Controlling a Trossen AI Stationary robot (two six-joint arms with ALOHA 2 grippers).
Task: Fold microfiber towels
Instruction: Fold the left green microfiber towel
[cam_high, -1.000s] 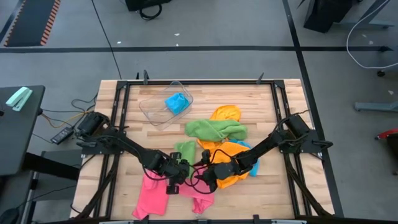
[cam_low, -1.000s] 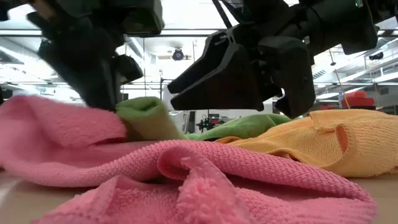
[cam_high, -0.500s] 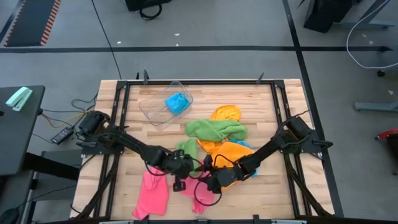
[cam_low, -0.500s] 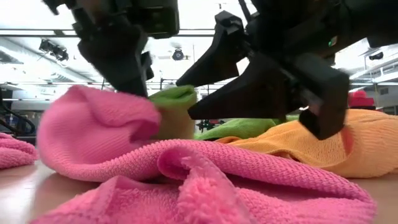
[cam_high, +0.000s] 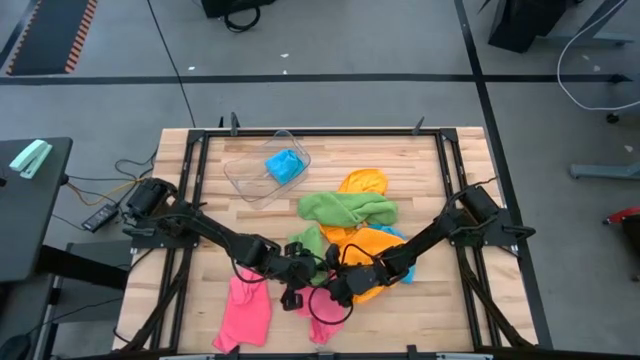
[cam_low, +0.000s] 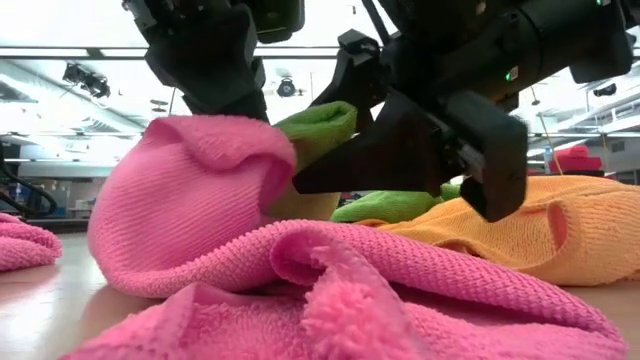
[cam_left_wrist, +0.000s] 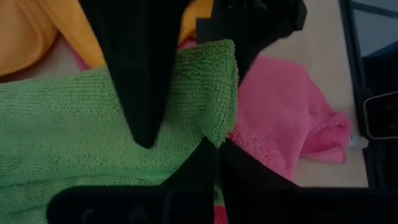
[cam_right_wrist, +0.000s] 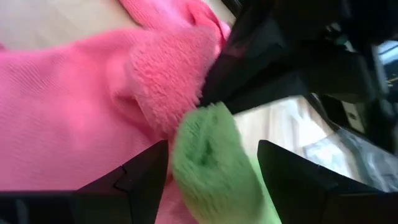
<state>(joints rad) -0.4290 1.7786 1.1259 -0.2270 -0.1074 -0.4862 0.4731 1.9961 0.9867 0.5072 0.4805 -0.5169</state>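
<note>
Towels heaped across middle and front of wooden table (cam_high: 460, 180). Left gripper (cam_high: 297, 277) low near front edge, fingers pinched shut on a fold where pink towel (cam_low: 190, 200) and green towel (cam_left_wrist: 74, 124) meet; which cloth actually caught, cannot tell. Right gripper (cam_high: 338, 287) just beside it, tips toward the left one, fingers (cam_right_wrist: 298, 168) spread wide, green cloth end (cam_right_wrist: 208, 155) lying between them, no grip seen. Pink towel partly lifted into a rounded hump off the tabletop, rest trailing toward front edge, second pink lobe (cam_high: 243, 312) nearer front left corner. Second green towel draped at table centre. Orange towel (cam_high: 375, 248) crumpled under the right arm, touching the green; another orange piece (cam_high: 362, 182) just behind it toward far edge. Sliver of blue cloth (cam_high: 395, 233) peeking out beside the orange. Clear plastic tub (cam_high: 245, 172) near far left corner, well apart from both grippers, blue towel (cam_high: 285, 165) bunched inside it
</note>
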